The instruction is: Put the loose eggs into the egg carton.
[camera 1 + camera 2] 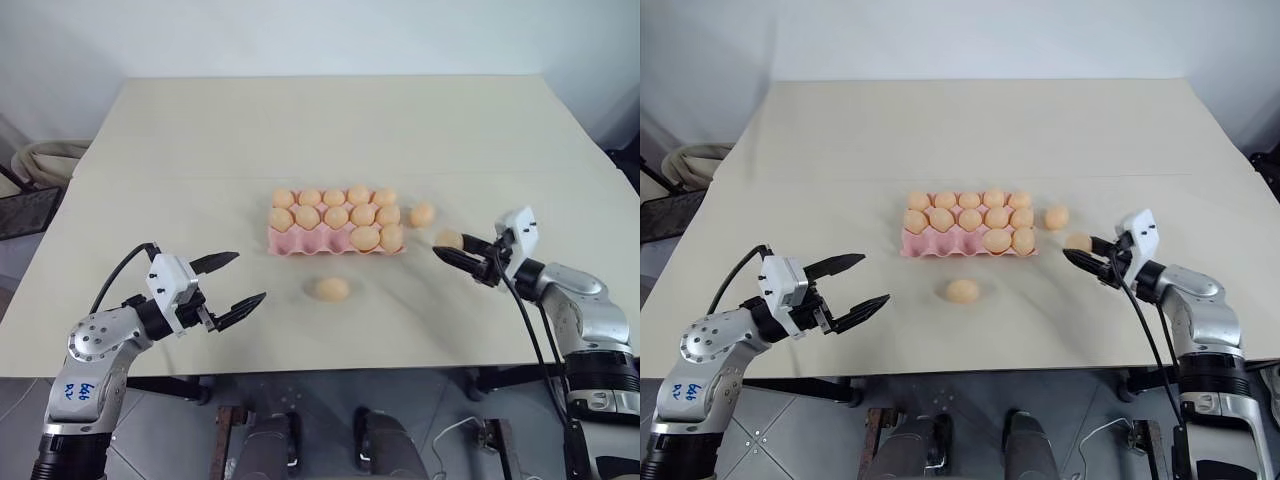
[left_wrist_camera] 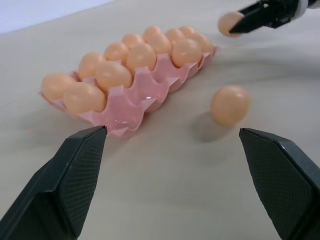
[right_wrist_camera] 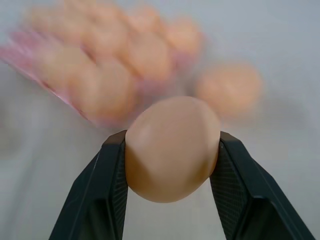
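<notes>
Table point(image 1: 330, 130) first: we see a broad pale top with the pink egg carton point(image 1: 300, 243) near its middle, and our two arms reach in from the near edge.

Our left gripper point(image 1: 240, 280) hangs spread wide and empty, just off the carton's near left corner. Our right gripper point(image 1: 452, 250) is clenched on one egg point(image 3: 172, 149); the right wrist view shows both pads pressed against its flanks, with the egg sitting out at the very tips.

We count twelve eggs seated in the carton: five along the far row, five in the middle row, and two at the right end of the near row. The three cups left of those two look empty. Two loose eggs lie on the table: one point(image 1: 333, 289) in front of the carton's near edge, another point(image 1: 422, 213) just beside its right end.

We judge the grip to be the main risk. The egg is smooth and held only at the fingertips, so a quick swing could roll it out, while more squeeze might crack it. The open cups sit on the far side of the filled pair from this hand, so a low approach could knock seated eggs or shove the light carton. The loose egg by the right end lies close to that path and may be nudged rolling.
</notes>
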Action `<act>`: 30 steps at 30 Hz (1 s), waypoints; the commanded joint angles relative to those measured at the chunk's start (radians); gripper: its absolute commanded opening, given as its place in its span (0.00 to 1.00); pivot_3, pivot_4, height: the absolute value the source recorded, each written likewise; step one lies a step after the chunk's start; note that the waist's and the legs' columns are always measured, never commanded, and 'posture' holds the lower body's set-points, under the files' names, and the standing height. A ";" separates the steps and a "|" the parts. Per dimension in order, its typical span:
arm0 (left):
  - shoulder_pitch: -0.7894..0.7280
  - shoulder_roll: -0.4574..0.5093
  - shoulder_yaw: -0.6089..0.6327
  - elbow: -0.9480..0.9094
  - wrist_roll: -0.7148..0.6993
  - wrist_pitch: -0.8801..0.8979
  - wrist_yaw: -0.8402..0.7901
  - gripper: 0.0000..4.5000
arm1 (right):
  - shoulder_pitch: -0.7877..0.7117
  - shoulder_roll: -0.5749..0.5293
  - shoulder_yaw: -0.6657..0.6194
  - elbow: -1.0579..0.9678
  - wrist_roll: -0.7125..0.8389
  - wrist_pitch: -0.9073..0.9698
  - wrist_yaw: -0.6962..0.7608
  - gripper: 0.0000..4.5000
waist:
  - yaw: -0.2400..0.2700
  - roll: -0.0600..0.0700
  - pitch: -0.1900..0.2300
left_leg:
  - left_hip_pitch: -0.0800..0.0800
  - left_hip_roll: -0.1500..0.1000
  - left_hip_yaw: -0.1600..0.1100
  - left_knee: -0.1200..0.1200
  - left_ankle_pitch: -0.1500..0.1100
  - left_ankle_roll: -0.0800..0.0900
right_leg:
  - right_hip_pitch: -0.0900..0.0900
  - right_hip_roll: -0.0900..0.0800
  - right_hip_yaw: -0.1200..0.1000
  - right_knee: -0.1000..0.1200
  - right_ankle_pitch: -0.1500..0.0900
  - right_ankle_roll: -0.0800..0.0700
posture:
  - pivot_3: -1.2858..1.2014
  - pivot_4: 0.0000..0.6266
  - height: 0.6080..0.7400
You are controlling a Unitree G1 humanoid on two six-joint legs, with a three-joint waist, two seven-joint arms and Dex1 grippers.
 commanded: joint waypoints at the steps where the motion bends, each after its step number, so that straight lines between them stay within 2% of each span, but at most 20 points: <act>1: 0.010 0.006 0.026 -0.017 -0.018 -0.012 -0.001 1.00 | -0.069 0.031 0.074 -0.130 -0.002 0.057 -0.023 0.44 | -0.007 0.000 0.000 | 0.000 0.000 0.000 0.000 0.000 0.000 | 0.000 0.000 0.000 0.000 0.000 0.000 | 0.52 0.24 1.00; 8: 0.004 0.001 0.020 -0.010 -0.012 -0.016 0.006 1.00 | -0.200 0.140 0.223 -0.165 -0.094 0.159 -0.148 0.44 | -0.007 0.000 0.000 | -0.001 0.000 0.000 -0.001 0.000 0.000 | -0.002 -0.001 0.000 0.000 0.000 0.000 | 0.52 0.24 1.00; 19: 0.007 -0.011 0.017 -0.008 -0.010 -0.025 0.018 1.00 | -0.279 0.264 0.298 -0.094 -0.163 0.176 -0.216 0.44 | -0.011 0.000 0.000 | -0.001 0.000 0.000 -0.001 -0.002 -0.001 | -0.002 -0.003 -0.010 0.000 0.000 -0.001 | 0.52 0.24 1.00; 22: -0.002 -0.014 0.013 -0.007 -0.008 -0.025 0.021 1.00 | -0.270 0.277 0.315 -0.106 -0.173 0.185 -0.209 0.65 | -0.012 0.000 0.000 | -0.001 0.000 0.001 -0.001 -0.002 -0.001 | -0.002 -0.003 -0.011 0.003 0.000 -0.001 | 0.52 0.24 1.00; 26: -0.011 -0.014 0.010 -0.002 -0.008 -0.024 0.018 1.00 | -0.266 0.279 0.311 -0.130 -0.162 0.196 -0.209 0.97 | -0.011 0.000 0.000 | -0.001 0.000 0.001 0.000 -0.002 -0.001 | -0.002 -0.003 -0.011 0.004 0.000 -0.001 | 0.52 0.24 1.00; 30: -0.012 -0.014 0.004 0.000 -0.010 -0.022 0.011 1.00 | -0.227 0.217 0.244 -0.212 -0.118 0.199 -0.173 0.99 | -0.008 0.000 0.000 | -0.001 0.000 0.001 0.000 -0.002 -0.001 | -0.002 -0.003 -0.011 0.004 0.000 -0.001 | 0.52 0.24 1.00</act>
